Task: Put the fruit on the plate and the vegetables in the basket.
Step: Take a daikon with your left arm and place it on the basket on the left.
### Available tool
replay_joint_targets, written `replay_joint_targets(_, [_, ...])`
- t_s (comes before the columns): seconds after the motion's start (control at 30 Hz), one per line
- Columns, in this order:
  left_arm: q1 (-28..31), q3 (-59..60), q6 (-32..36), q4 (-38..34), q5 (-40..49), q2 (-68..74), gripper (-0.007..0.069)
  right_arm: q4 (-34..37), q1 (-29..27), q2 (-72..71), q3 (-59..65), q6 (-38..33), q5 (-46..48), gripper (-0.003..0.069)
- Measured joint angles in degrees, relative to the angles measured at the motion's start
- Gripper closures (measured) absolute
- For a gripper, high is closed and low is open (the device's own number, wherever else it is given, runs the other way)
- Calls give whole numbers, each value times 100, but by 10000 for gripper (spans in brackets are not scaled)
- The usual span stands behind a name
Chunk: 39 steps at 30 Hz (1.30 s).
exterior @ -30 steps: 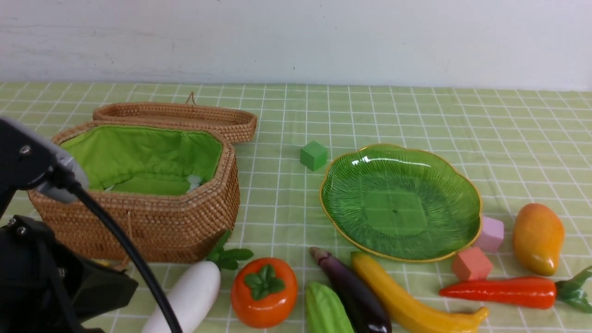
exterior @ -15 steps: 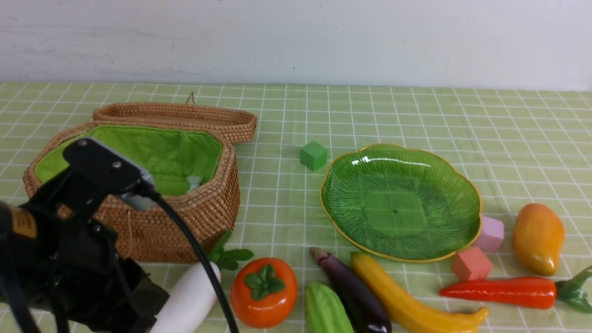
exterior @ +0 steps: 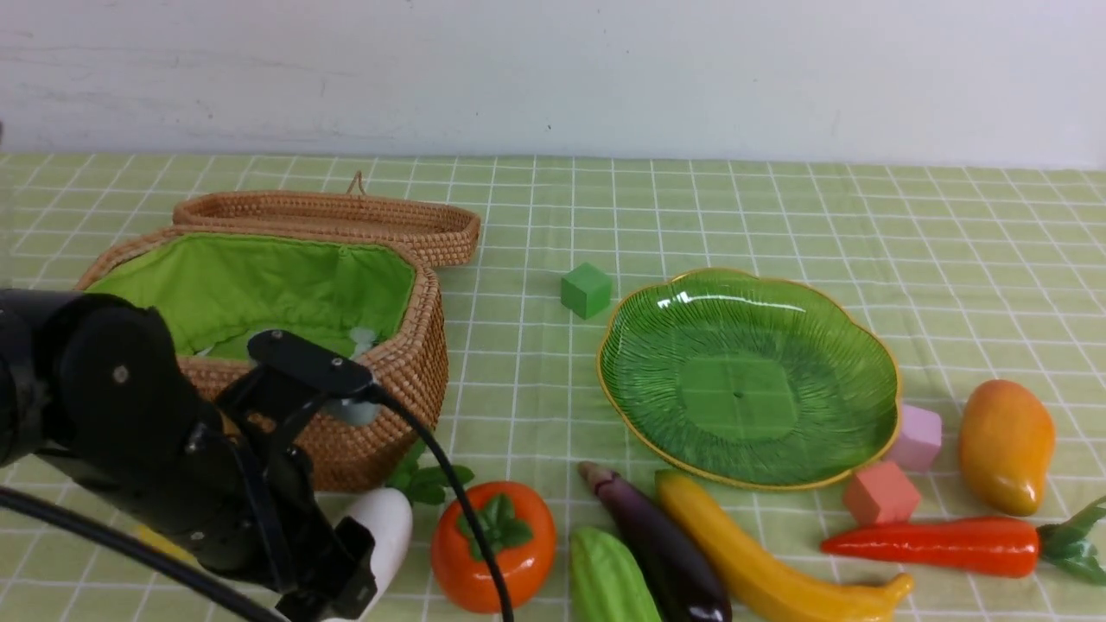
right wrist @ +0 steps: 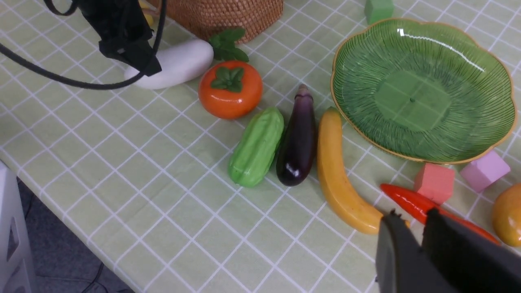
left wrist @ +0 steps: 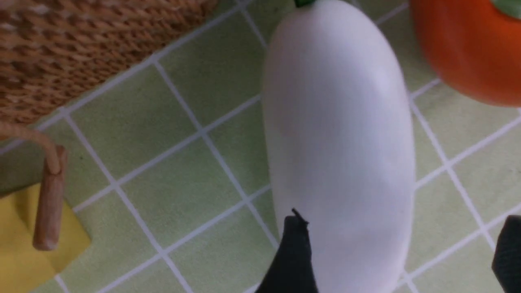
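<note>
My left gripper [exterior: 341, 592] [left wrist: 401, 248] is open low over the tail end of the white radish [exterior: 380, 527] [left wrist: 338, 134]; one finger overlaps the radish, the other stands off to its side. The radish lies in front of the wicker basket [exterior: 380, 389]. Along the front edge lie the persimmon [exterior: 492, 549], green gourd [exterior: 609, 579], eggplant [exterior: 661, 549], banana [exterior: 760, 561] and carrot [exterior: 942, 544], with the mango [exterior: 1007, 445] right of the green plate [exterior: 747, 380], which holds nothing. My right gripper [right wrist: 413, 215] hangs partly open and holding nothing above the carrot [right wrist: 407, 201].
The basket's lid [exterior: 346, 216] lies flat behind it. A green cube [exterior: 586, 289] sits behind the plate; pink [exterior: 918, 436] and salmon [exterior: 880, 492] cubes sit at its right front. A wooden toggle [left wrist: 49, 199] on a cord and a yellow cube [left wrist: 16, 244] lie by the basket.
My left arm has swung right and down from the basket's front to the radish's tail, and its jaws have gone from shut to wide open. Nothing on the table has moved.
</note>
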Motion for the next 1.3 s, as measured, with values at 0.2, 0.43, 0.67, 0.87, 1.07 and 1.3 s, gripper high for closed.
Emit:
replay_joint_targets(0.2, [0, 0, -27, 143, -298, 411, 28, 0, 0, 0, 0, -87, 5, 543])
replay_joint_targets(0.43, [0, -4, -27, 313, -539, 744, 32, 0, 0, 0, 0, -110, 17, 542])
replay_joint_targets(0.67, [0, -18, -27, 354, -563, 973, 82, 2, 0, 0, 0, -110, 17, 535])
replay_joint_targets(0.87, [0, -58, -27, 363, -427, 984, 109, 2, 0, 0, 0, -110, 17, 534])
replay_joint_targets(1.07, [0, -113, -27, 363, -127, 938, 109, 2, 0, 0, 0, -110, 21, 534])
replay_joint_targets(1.3, [0, -118, 58, 196, 23, 376, 109, 2, 0, 0, 0, -110, 21, 532])
